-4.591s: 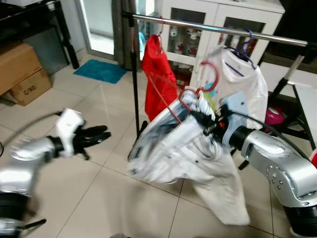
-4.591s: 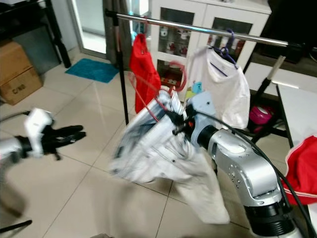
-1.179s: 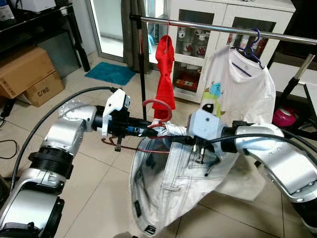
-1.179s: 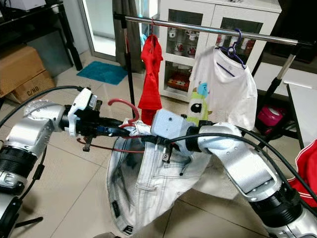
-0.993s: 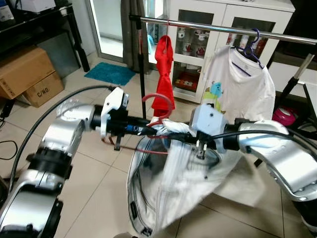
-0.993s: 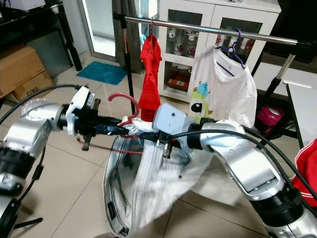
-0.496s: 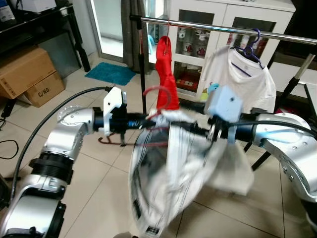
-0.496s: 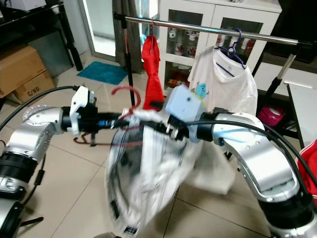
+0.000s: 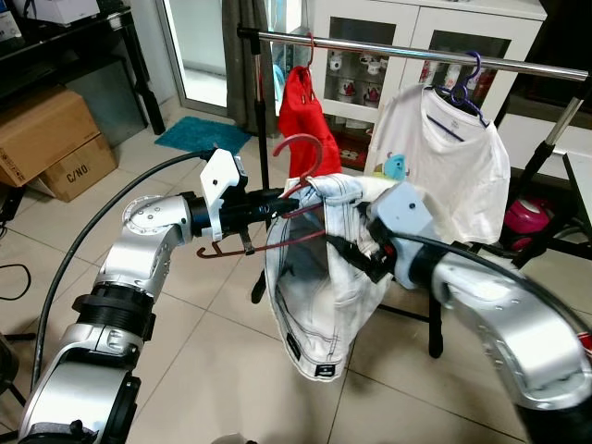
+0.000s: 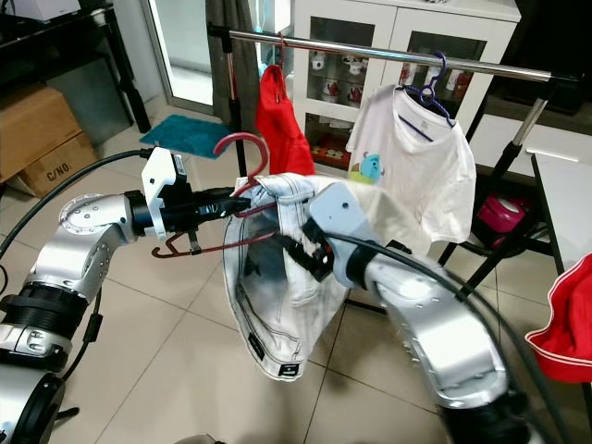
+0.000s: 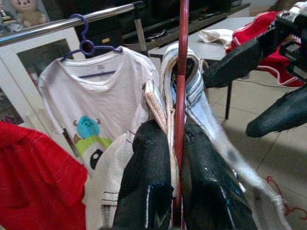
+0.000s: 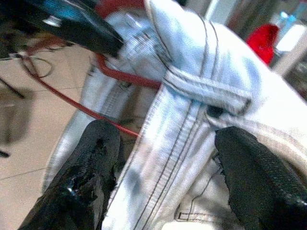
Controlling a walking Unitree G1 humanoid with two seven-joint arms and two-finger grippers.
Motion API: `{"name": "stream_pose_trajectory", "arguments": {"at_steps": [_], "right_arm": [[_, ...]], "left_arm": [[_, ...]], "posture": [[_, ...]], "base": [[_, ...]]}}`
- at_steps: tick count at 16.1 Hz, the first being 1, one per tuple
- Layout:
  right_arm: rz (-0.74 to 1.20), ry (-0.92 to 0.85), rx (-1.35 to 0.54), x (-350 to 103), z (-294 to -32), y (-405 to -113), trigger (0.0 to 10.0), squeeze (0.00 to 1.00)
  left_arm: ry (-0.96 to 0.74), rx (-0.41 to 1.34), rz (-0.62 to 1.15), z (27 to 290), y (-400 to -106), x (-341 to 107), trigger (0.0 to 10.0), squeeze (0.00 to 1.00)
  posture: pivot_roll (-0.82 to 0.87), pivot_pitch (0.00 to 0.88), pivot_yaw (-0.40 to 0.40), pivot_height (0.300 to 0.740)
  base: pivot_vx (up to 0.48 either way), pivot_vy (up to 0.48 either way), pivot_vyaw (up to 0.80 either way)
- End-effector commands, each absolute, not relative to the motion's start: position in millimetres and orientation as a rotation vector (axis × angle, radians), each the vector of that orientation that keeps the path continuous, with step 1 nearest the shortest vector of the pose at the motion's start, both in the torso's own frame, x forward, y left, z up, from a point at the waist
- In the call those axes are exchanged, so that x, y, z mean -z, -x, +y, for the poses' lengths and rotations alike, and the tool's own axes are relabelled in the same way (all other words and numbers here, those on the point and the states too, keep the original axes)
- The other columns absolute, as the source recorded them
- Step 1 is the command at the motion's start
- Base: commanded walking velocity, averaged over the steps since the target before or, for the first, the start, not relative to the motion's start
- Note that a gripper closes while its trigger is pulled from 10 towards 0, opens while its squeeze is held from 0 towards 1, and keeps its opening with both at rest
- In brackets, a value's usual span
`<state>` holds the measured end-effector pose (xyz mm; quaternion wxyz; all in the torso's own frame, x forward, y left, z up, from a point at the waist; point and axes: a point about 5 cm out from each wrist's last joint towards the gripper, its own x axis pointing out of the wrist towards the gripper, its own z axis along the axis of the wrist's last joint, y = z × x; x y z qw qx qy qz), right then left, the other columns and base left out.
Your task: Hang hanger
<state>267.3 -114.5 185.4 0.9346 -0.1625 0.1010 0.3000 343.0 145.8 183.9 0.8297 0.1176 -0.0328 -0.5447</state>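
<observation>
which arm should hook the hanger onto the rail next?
Left, likely. The left pincer is shut on the red hanger just below its hook, under the rail. The right pincer is open around the jeans, not gripping the hanger.

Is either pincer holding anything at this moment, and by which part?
The left pincer is shut on the red hanger at its stem, with the jeans' waistband. The right pincer is open, straddling the waistband.

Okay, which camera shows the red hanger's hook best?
The left eye view: the red hanger's hook curves clear above the jeans. The right eye view matches. The left wrist view shows its stem between the left gripper; the right wrist, its bar.
</observation>
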Motion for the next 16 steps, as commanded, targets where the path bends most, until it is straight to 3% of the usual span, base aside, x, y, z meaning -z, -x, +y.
{"name": "stream_pose_trajectory", "arguments": {"at_steps": [1,2,3,4,9,16], "right_arm": [[0.236,0.330,-0.546,-184,-119,-271,10.0,1.00],[0.260,0.326,-0.524,-181,-118,-271,10.0,0.59],[0.271,0.323,-0.518,-180,-118,-271,10.0,0.59],[0.306,0.318,-0.496,-175,-117,-270,10.0,0.00],[0.368,0.190,-0.497,-170,-109,-265,10.0,0.00],[0.496,0.134,-0.455,-135,-104,-283,10.0,0.00]], "left_arm": [[-0.273,1.122,-0.164,148,-347,-204,0.0,0.00],[-0.272,1.113,-0.169,149,-348,-205,0.0,0.00],[-0.271,1.110,-0.171,149,-348,-206,0.0,0.00],[-0.271,1.103,-0.177,148,-349,-207,0.0,0.00],[-0.292,1.003,-0.208,153,-356,-211,0.0,0.00],[-0.168,1.041,-0.241,128,-354,-211,0.0,0.00]], "posture": [[-0.16,0.000,0.039,0.740],[-0.16,0.000,0.037,0.740],[-0.15,0.000,0.037,0.740],[-0.15,0.000,0.033,0.740],[-0.15,0.000,0.031,0.740],[-0.15,0.000,0.050,0.740]], "base": [[0.000,0.000,0.00],[0.000,0.000,0.00],[0.000,0.000,0.00],[0.000,0.000,0.00],[0.000,0.000,0.00],[0.000,0.000,0.00]]}}
